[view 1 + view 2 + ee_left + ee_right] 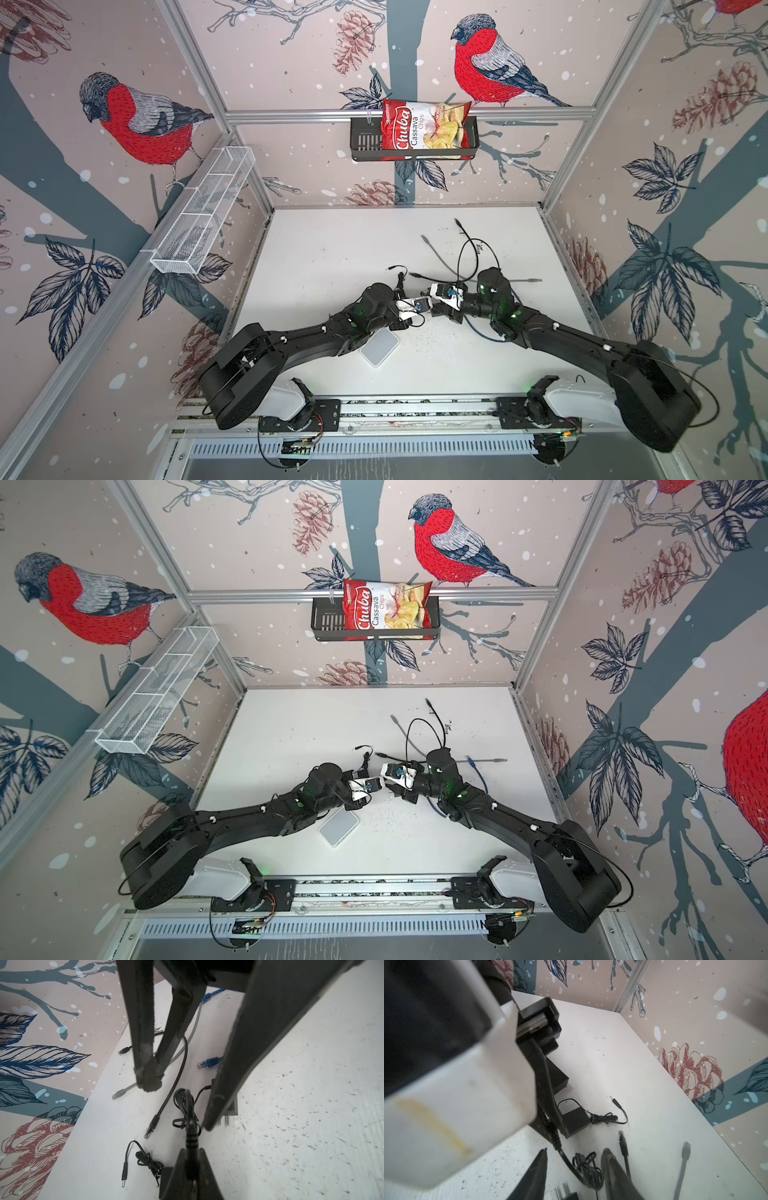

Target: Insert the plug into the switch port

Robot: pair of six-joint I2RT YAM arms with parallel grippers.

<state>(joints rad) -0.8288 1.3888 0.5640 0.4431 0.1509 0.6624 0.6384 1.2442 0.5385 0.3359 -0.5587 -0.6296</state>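
Note:
My left gripper (192,1150) is shut on a black barrel plug (191,1138) well above the table. Its cord runs off to a tied bundle (185,1105). My right gripper (575,1150) faces it with its fingers (538,1169) apart on either side of that cord (566,1159), not touching it. In both top views the two grippers (424,305) (437,309) meet tip to tip at the middle of the table. The white switch (379,347) lies flat near the left forearm, which partly covers it (338,827). Its ports do not show.
A second black adapter (575,1120) with its own loose plug (614,1101) lies close by. Black (151,1126), grey (118,1094) and blue (209,1062) network cables lie beyond the grippers. A chips bag (424,129) sits in a wall basket, and a wire basket (203,212) hangs on the left wall.

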